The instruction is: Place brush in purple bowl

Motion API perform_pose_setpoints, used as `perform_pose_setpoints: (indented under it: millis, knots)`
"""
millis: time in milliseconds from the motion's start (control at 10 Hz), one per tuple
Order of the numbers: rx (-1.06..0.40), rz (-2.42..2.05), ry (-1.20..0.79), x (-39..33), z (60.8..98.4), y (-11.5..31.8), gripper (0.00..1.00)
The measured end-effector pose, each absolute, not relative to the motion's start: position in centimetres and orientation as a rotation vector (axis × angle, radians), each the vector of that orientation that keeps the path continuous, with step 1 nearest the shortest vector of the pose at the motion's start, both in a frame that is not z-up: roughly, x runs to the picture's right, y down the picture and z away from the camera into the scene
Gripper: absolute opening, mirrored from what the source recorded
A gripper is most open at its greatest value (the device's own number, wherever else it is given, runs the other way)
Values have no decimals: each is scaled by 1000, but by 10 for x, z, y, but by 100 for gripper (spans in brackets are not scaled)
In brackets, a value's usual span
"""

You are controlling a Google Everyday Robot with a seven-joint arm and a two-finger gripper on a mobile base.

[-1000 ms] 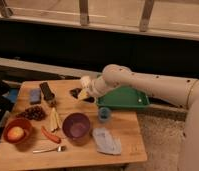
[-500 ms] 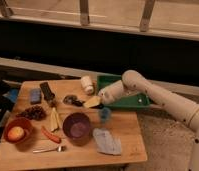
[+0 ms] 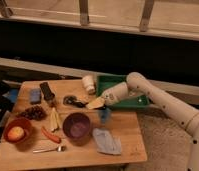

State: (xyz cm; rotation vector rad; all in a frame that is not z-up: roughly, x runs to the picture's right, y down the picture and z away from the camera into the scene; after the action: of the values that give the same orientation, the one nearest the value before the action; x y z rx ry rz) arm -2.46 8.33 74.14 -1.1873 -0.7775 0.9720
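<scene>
The brush (image 3: 73, 101) is small and dark and shows against the wooden table (image 3: 128, 145), behind the purple bowl (image 3: 76, 125). The bowl stands upright at the table's middle front, with nothing showing inside. My gripper (image 3: 95, 104) is just right of the brush, its pale tip close to the brush's handle end. I cannot tell whether it touches the brush. The white arm (image 3: 158, 102) reaches in from the right, over the green tray.
A green tray (image 3: 120, 80) and a white cup (image 3: 88, 83) stand at the back. A small blue cup (image 3: 105, 115) stands under the gripper. A black block (image 3: 46, 91), blue sponge (image 3: 34, 95), grapes (image 3: 34, 112), reddish-brown bowl (image 3: 17, 132), spoon (image 3: 48, 148) and grey cloth (image 3: 105, 141) lie around.
The arm has swung to the right and down. The gripper has moved a little sideways. I cannot tell whether the brush has moved with the gripper; the bowl has not moved.
</scene>
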Motion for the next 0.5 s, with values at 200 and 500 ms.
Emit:
perform_pose_setpoints:
  millis: [200, 500]
  knots:
    - [-1208, 914, -716, -30, 737, 87, 2]
    - [-1229, 884, -668, -31, 729, 96, 2]
